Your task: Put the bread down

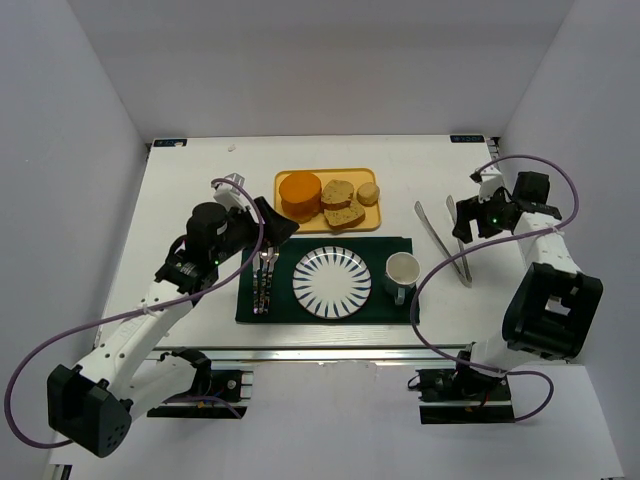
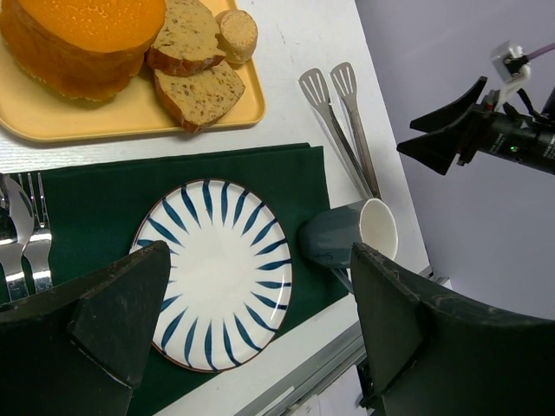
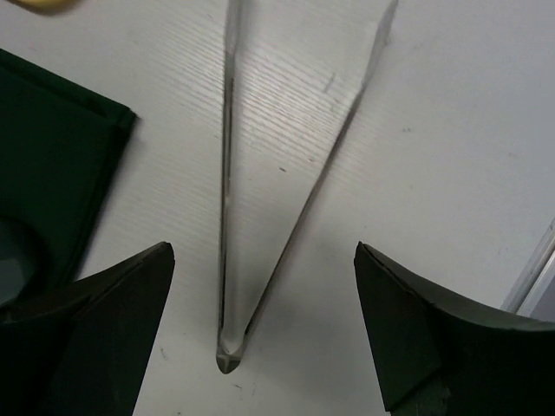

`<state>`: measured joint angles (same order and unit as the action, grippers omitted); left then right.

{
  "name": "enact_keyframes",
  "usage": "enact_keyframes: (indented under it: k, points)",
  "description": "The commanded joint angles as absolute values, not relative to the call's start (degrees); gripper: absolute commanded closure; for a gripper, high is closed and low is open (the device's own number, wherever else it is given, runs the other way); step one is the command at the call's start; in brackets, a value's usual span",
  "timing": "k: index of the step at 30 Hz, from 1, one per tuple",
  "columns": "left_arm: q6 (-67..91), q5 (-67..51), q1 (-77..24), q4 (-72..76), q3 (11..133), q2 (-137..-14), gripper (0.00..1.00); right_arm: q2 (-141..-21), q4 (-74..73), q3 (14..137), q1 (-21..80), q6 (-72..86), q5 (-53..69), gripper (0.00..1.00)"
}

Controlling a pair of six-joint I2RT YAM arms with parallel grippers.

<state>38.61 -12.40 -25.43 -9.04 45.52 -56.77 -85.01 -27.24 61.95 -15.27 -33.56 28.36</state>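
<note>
Above the white table (image 1: 190, 200), your right gripper (image 3: 262, 260) and left gripper (image 2: 260, 260) are both hanging open. Be straddling the tongs (image 3: 227, 191) at their near, hinged end before squeezing.

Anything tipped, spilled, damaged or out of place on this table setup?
Nothing stands out. The bread sits on the yellow tray. The plate lies flat and the mug stands upright on the green mat. The tongs lie on the table. No spills show.
</note>
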Motion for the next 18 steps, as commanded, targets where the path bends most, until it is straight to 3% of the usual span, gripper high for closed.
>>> enact_keyframes:
  k: [1, 18]
  points:
    - [38.93, -12.04, -25.22, -8.35, 44.47, -55.28, 0.07, -86.31, -24.88, 61.79, -15.03, -30.51, 20.49, 0.11]
    - [39.02, -11.25, -25.22, -9.93, 44.56, -55.37, 0.07, -96.5, -21.1, 58.45, -10.55, -28.3, 14.68, 0.1]
